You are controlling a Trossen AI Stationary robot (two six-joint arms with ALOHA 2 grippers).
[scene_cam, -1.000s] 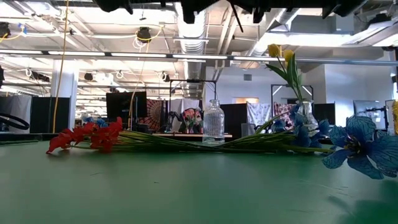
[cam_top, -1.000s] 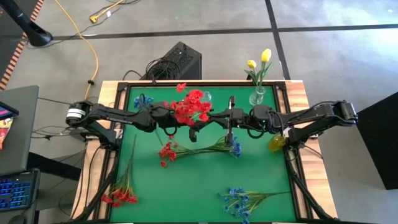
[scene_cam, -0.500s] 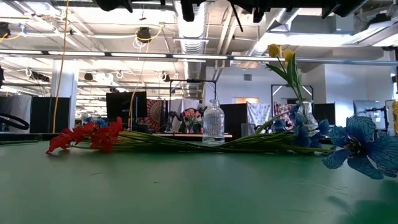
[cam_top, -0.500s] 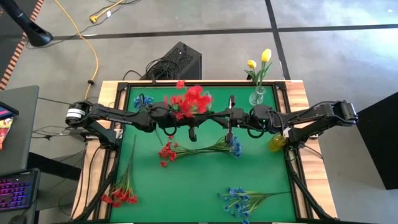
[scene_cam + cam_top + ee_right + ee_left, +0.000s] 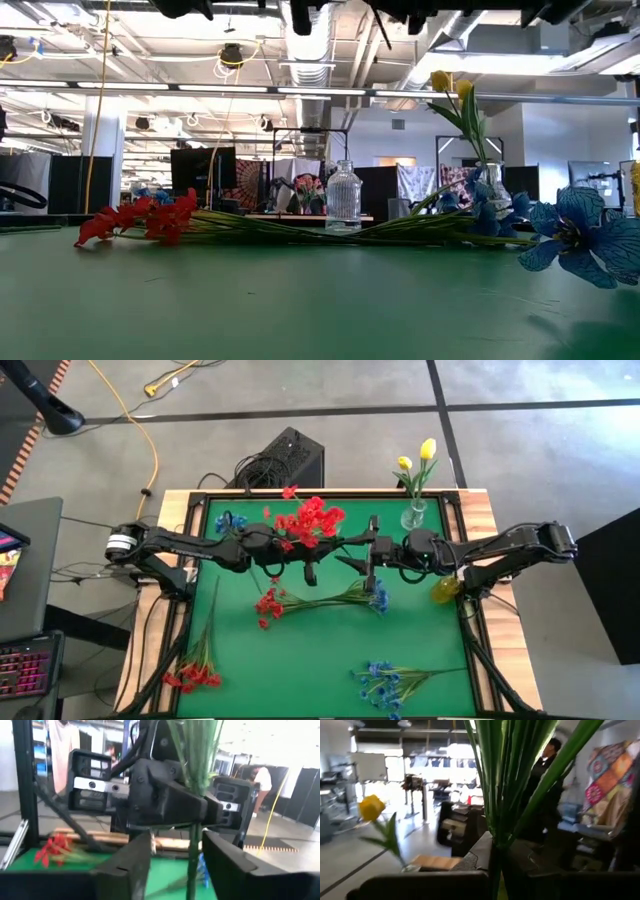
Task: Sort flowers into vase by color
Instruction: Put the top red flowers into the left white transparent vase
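A: What's the biggest thing here?

B: The green table point(image 5: 320, 650), seen from above, with both dark arms reaching in over its far half and meeting near the middle.

A: What are the arms doing?

B: The left gripper point(image 5: 309, 568) is up off the mat and grips the stems of a red flower spray point(image 5: 308, 520), whose blooms stand above the arm toward the far edge. The left wrist view shows those green stems point(image 5: 501, 780) rising straight up from between its fingers, so it is closed on them. The right gripper point(image 5: 368, 555) sits just beside it; in the right wrist view its two fingers point(image 5: 125, 865) stand parted, with the stem bundle running down between them, and I cannot tell whether they touch it.

A: And the other flowers?

B: A mixed bunch point(image 5: 320, 600) lies flat near the centre, red blooms at its left end and blue at its right; the low view shows it lying across the mat point(image 5: 150, 220). A red spray point(image 5: 195, 665) lies near the left front corner, and a blue spray point(image 5: 395, 682) near the front right. More blue blooms point(image 5: 228, 521) show at the far left, by the left arm.

A: Any vases?

B: A clear glass vase point(image 5: 413, 515) at the far right edge holds yellow tulip buds point(image 5: 422, 455). The low view shows a ribbed glass bottle point(image 5: 343, 197) standing upright behind the bunch.
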